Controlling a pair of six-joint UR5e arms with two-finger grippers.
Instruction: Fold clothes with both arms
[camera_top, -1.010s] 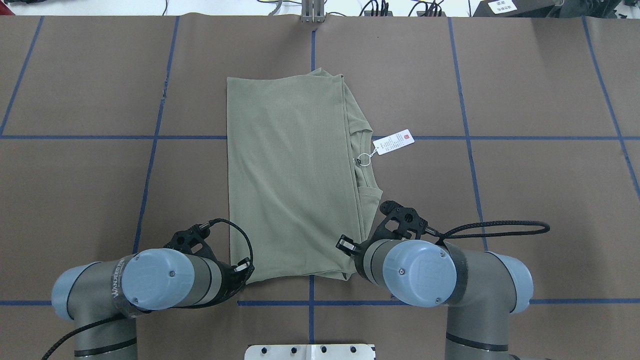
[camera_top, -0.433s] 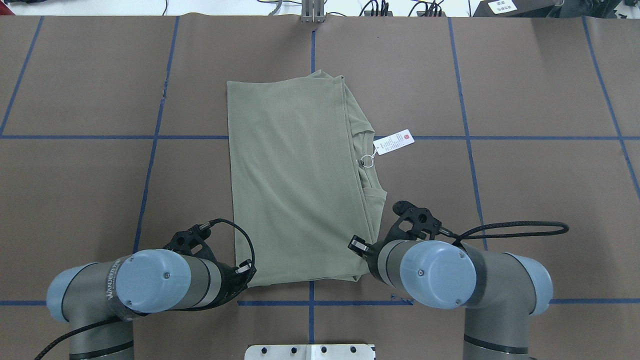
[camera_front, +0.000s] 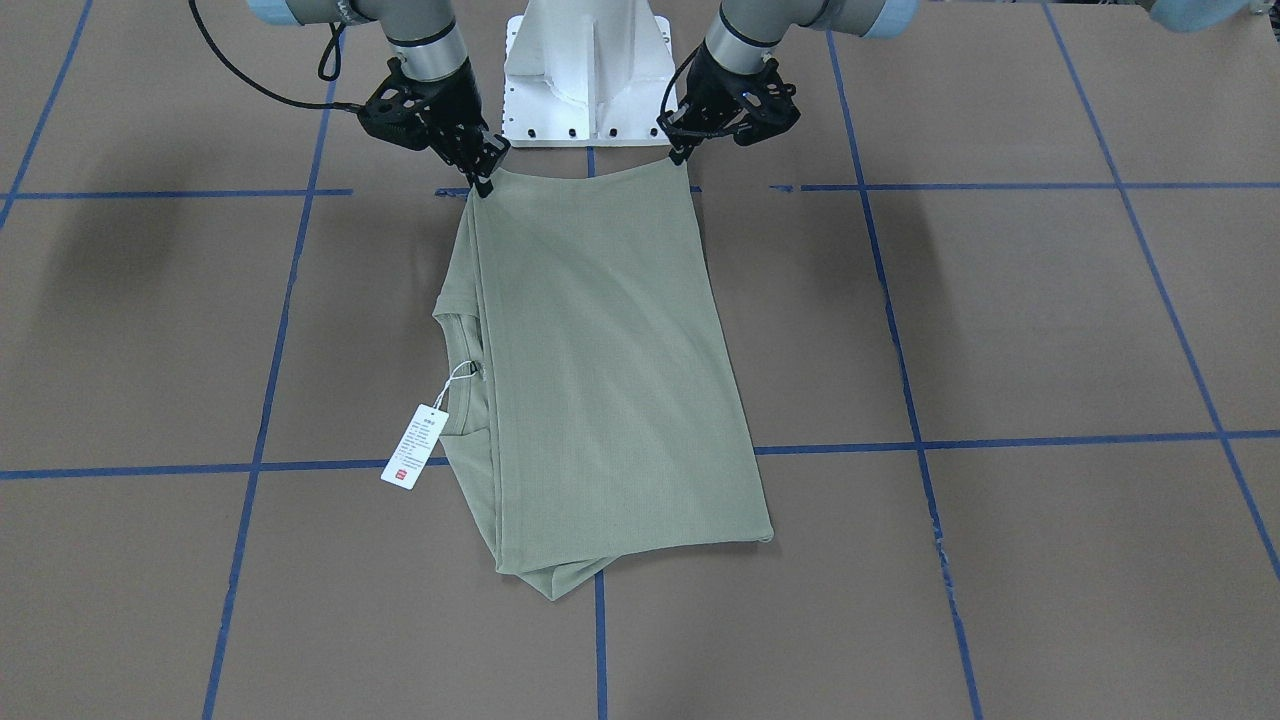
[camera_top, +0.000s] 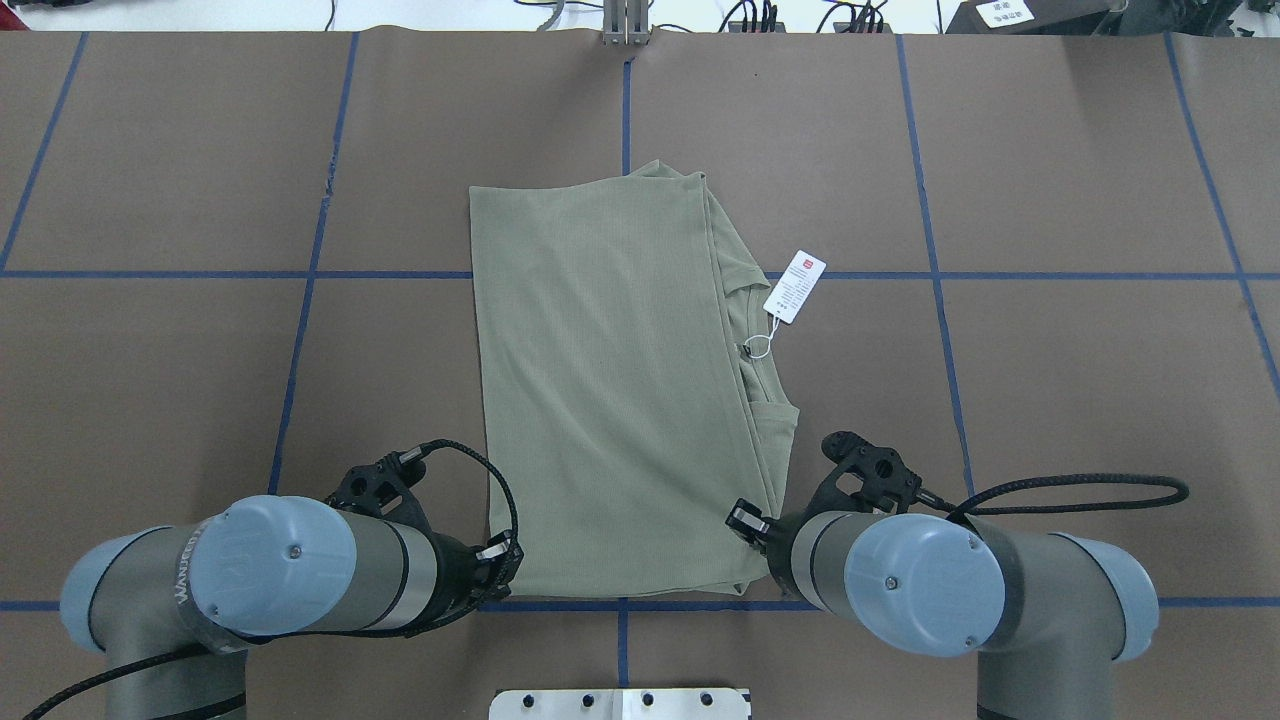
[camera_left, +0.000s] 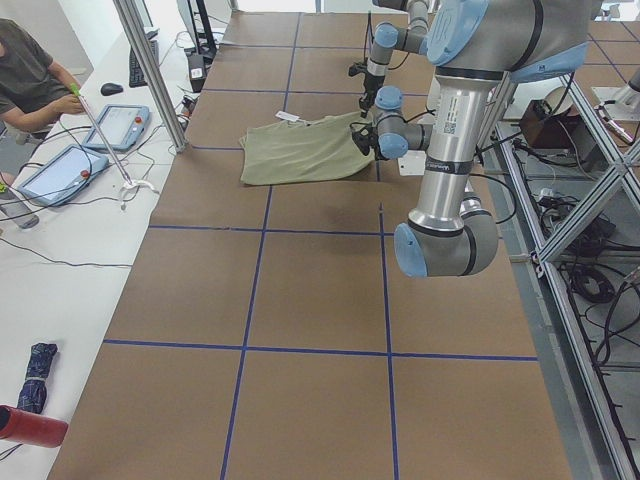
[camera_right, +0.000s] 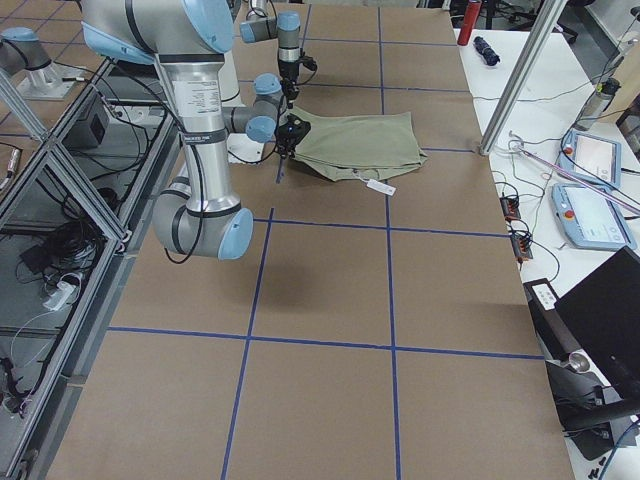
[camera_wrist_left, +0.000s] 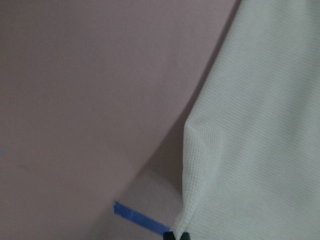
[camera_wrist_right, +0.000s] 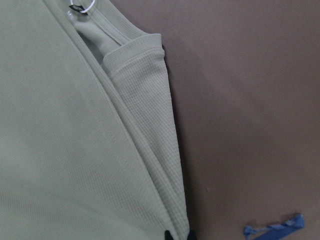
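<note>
L gripper (camera_front: 684, 153) fingers pinch shut on one robot-side corner of the shirt (camera_front: 600, 370). R gripper (camera_front: 483, 180) fingers nip the other corner, at the layered folded edge. The hem betw. them sags in a shallow curve just in front of the white base plate (camera_front: 590, 90). Both wrists angle down & inward, elbows wide. The rest of the shirt lies flat, folded lengthwise, running away from the robot. Brown table (camera_front: 1000, 320) w/ blue tape lines (camera_front: 1000, 440) shows on every side. Hang tag (camera_front: 414, 446) rests on the table by the neck, on the R gripper's side.
</note>
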